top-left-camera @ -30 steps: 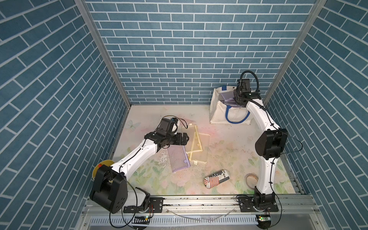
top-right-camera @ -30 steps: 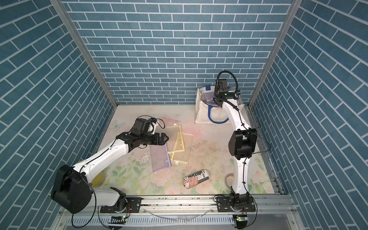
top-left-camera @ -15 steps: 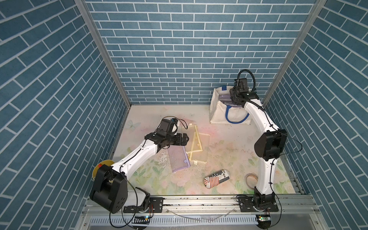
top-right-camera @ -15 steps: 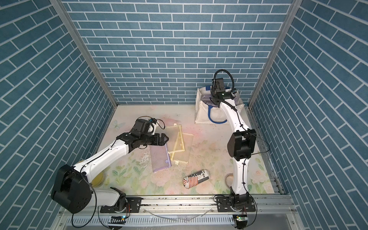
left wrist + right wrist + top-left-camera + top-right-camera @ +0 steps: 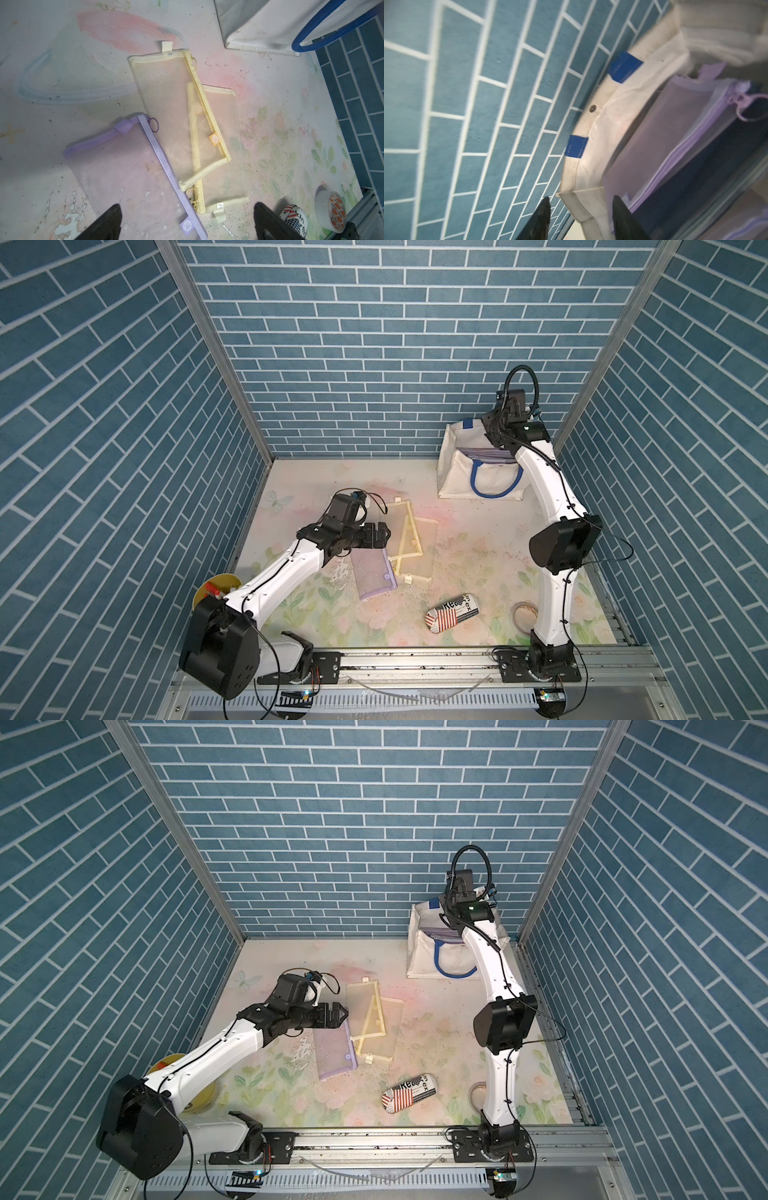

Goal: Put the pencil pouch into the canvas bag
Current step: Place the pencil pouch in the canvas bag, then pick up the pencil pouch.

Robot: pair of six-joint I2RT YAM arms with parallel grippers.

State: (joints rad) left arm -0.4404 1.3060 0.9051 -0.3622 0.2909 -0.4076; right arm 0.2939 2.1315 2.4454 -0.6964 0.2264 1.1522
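Since a second ago the right gripper [image 5: 581,199] has climbed a little above the mouth of the canvas bag [image 5: 457,479], and its fingers have eased slightly wider. The left arm has shifted slightly.

The right gripper's two black fingers stand apart with nothing held between them. Beyond them the right wrist view shows the bag's pale rim and two blue handle patches. The pencil pouch [image 5: 654,135], of lilac mesh, is inside the bag next to its wall and free of the fingers. In both top views its purple edge shows in the bag's open top, behind the blue handle [image 5: 494,494] that hangs down the front. The bag stands in the far right corner of the table [image 5: 478,539], close to the brick wall.

The left gripper [image 5: 186,204] hangs wide open and empty over the middle of the table. Just beneath it lies a second purple pouch [image 5: 116,166], flat. Touching its zip edge is a yellow pouch [image 5: 172,104], laid partly over another yellow pouch [image 5: 224,145].

Nearer the front edge lie a printed pouch [image 5: 453,612] with stripes and lettering and, beside the right arm, a roll of tape [image 5: 524,612]. A yellow bowl [image 5: 218,587] sits at the left edge, partly behind the left arm.
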